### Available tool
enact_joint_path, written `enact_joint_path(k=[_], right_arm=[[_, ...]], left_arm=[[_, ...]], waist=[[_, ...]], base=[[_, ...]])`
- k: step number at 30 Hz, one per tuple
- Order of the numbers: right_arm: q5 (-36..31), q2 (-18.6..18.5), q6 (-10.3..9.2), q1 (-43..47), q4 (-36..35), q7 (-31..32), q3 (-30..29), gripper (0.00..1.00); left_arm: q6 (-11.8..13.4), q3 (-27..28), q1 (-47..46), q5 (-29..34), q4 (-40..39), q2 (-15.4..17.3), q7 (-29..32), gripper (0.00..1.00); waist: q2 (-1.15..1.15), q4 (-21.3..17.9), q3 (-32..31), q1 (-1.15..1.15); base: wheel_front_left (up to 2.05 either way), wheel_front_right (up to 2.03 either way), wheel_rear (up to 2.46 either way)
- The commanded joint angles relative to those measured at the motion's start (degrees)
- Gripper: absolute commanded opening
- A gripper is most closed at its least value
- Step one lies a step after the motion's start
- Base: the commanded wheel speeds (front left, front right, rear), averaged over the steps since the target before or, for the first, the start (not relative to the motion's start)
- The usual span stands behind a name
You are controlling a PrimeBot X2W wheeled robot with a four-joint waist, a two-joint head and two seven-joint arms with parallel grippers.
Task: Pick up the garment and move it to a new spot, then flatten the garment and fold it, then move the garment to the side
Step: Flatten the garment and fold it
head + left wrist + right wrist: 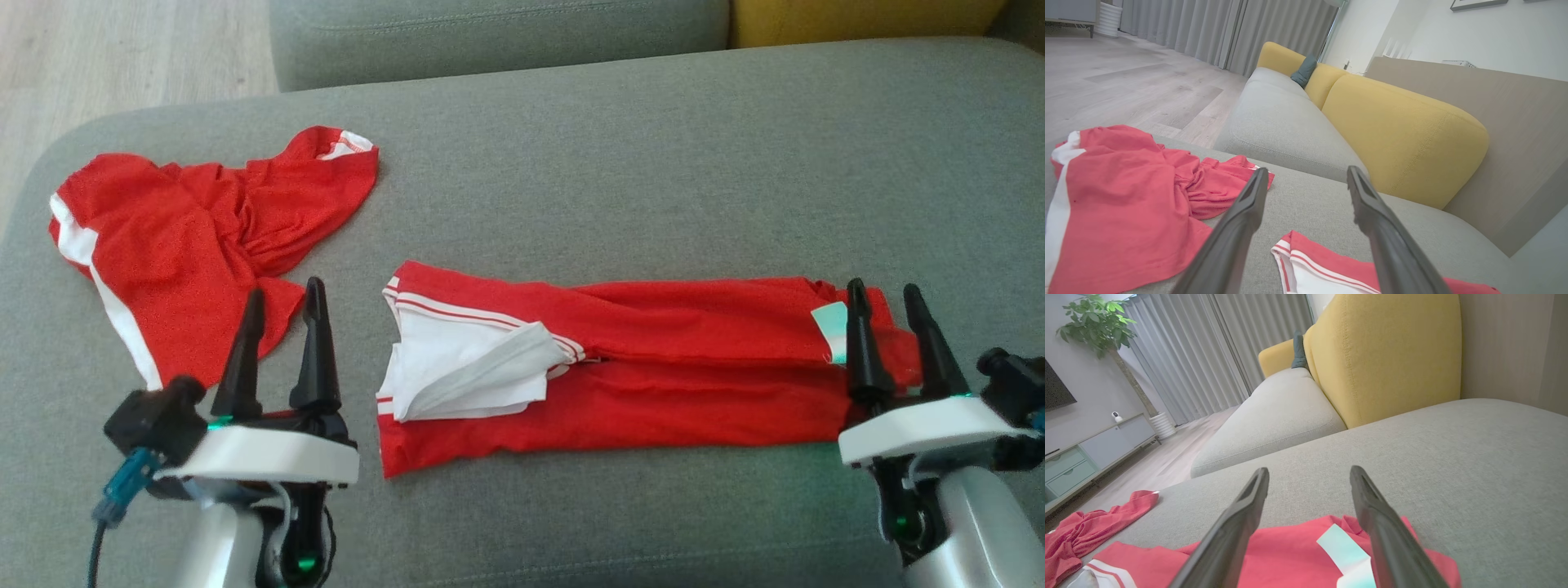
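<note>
From my head, the folded red garment lay as a long strip across the near middle of the grey seat cushion, with its white lining turned out at the left end. A second, crumpled red garment sat well apart at the far left. My left gripper stood released and empty, its fingertips over the crumpled piece's near edge. My right gripper was equally spread and empty over the strip's right end, beside a pale label.

At my left wrist, my left gripper was spread with bare cushion between the fingers. The crumpled garment was to the left and the strip's striped end near the bottom.

At my right wrist, my right gripper gaped wide above the folded garment, the label between the fingers. I could not tell whether they touched the cloth.
</note>
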Motion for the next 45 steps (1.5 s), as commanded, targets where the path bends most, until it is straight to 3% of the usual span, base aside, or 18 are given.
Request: enact_joint_path(k=[1,8,13,21,36,37,38,39,45], right_arm=[[-0.7,-0.2,-0.05,-2.0,-1.8,-0.8,0.6,1.00],[-3.0,2.7,-0.05,-2.4,3.0,1.0,-5.6,1.00],[-2.8,5.1,-0.05,-3.8,8.5,4.9,-11.4,1.00],[-5.0,6.1,-0.05,-7.4,15.9,6.9,-16.8,1.00],[-1.3,6.1,-0.05,-11.2,27.1,8.2,-9.5,1.00],[-0.8,6.1,-0.05,-11.2,27.6,8.3,-8.9,0.79],[-0.6,6.1,-0.05,-11.2,28.0,8.2,-8.6,0.28],[-0.7,6.1,-0.05,-11.2,28.3,8.0,-8.4,0.00],[-2.5,6.1,-0.05,-11.7,30.0,7.1,-9.6,0.00]], left_arm=[[-0.6,2.6,-2.6,0.8,-1.9,0.1,-0.3,1.00],[-4.4,4.7,-2.6,3.6,0.5,-0.8,-0.3,1.00],[-4.6,4.1,-2.9,2.4,1.4,-0.9,-0.3,1.00],[-4.1,3.2,-4.3,2.2,1.8,-0.9,-0.3,1.00],[-3.7,3.0,-5.2,1.6,2.3,-0.9,-0.3,1.00],[-3.7,3.1,-5.3,1.6,2.4,-0.9,-0.3,1.00],[-3.7,3.1,-5.3,1.6,2.4,-0.9,-0.3,1.00],[-3.7,3.2,-5.3,1.6,2.4,-0.9,-0.3,1.00],[-3.7,3.8,-5.1,1.8,2.4,-0.9,-0.3,1.00]], waist=[[0.00,0.0,0.1,0.00],[0.00,0.4,0.8,0.00],[0.00,0.7,2.2,0.00],[0.00,1.2,4.3,0.00],[0.00,1.8,4.9,0.00],[0.00,1.9,4.8,0.00],[0.00,2.0,4.8,0.00],[0.00,2.0,4.8,0.00],[0.00,2.1,4.8,0.00]], base=[[0.00,0.00,0.00],[0.00,0.00,0.00],[0.00,0.00,0.00],[0.00,0.00,0.00],[0.00,0.00,0.00],[0.00,0.00,0.00],[0.00,0.00,0.00],[0.00,0.00,0.00],[0.00,0.00,0.00]])
